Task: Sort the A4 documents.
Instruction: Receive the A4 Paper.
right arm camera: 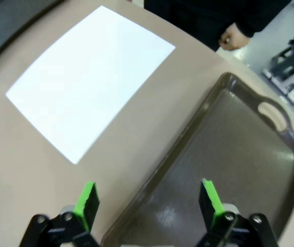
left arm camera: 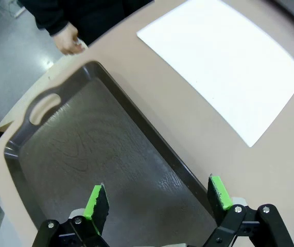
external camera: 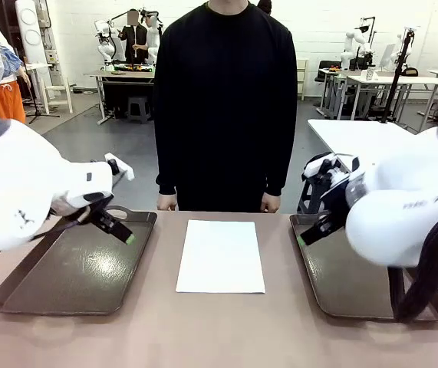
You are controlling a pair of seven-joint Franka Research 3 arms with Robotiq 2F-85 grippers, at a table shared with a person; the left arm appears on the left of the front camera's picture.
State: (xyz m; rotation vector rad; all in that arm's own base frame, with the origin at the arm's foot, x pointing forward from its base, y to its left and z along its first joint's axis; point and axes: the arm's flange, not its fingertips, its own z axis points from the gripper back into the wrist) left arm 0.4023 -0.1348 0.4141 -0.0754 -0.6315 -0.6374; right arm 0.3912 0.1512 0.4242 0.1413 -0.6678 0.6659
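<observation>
Between trays (external camera: pixel 73 264), A4 documents (external camera: pixel 221 255) lie lengthwise toward person (external camera: pixel 226 100).

A4 documents (external camera: pixel 220 256) lie flat on the table (external camera: pixel 219 333), between the two sets of jaws and clear of both trays. Left gripper (external camera: pixel 124 234) hangs over the left tray (external camera: pixel 19 295). Right gripper (external camera: pixel 304 238) hangs at the inner rim of the right tray (external camera: pixel 341 300); a person (external camera: pixel 226 107) stands beyond both.

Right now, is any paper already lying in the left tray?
No, the white sheet lies on the table, beside the left tray, not in it.
</observation>
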